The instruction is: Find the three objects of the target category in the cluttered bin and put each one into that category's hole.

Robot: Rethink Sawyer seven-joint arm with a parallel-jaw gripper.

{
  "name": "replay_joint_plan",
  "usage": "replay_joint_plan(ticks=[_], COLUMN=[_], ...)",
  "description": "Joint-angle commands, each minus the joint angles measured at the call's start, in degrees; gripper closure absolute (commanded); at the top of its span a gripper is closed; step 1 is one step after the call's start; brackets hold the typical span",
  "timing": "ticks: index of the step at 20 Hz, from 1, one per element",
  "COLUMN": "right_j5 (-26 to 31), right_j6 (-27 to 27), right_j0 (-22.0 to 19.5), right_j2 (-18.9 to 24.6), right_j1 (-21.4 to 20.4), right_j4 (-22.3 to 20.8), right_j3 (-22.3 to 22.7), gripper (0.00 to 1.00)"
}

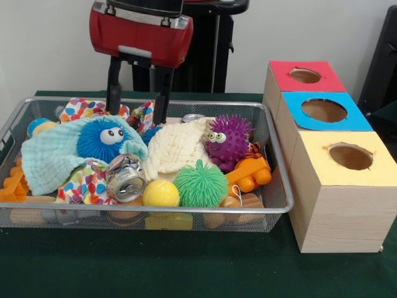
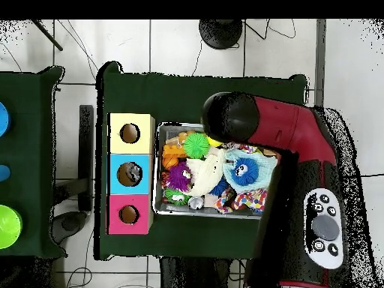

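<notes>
My gripper (image 1: 136,117) hangs open over the back of the wire bin (image 1: 280,162), and its two black fingers (image 1: 113,87) hold nothing. Just below and in front of it lies a blue spiky ball with eyes (image 1: 102,139) on a light blue cloth (image 1: 49,158). A purple spiky ball with eyes (image 1: 228,139) sits to the right, and a green spiky ball (image 1: 200,184) lies near the front rim. In the overhead view the arm (image 2: 289,139) covers the gripper; the blue ball (image 2: 242,170), purple ball (image 2: 178,177) and green ball (image 2: 197,144) show.
The bin also holds a crushed can (image 1: 125,178), a yellow ball (image 1: 160,194), a cream cloth (image 1: 173,149), a patterned cloth (image 1: 87,185) and an orange toy block (image 1: 249,174). Beside it stand three boxes with holes: red (image 1: 306,76), blue (image 1: 324,110), yellow (image 1: 350,156).
</notes>
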Motion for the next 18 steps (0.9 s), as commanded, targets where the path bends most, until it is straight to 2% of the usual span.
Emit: replay_joint_plan(ticks=[1, 9, 18], right_j5=[-1.49, -3.31, -6.38], right_j6=[13.32, 14.10, 18.05], right_j0=[0.89, 1.89, 2.51], right_j2=[-1.59, -3.00, -5.48], right_j1=[0.78, 0.46, 1.00], right_j4=[1.50, 2.23, 6.08], right_j3=[6.34, 8.30, 11.16], gripper=[0.00, 0.00, 0.00])
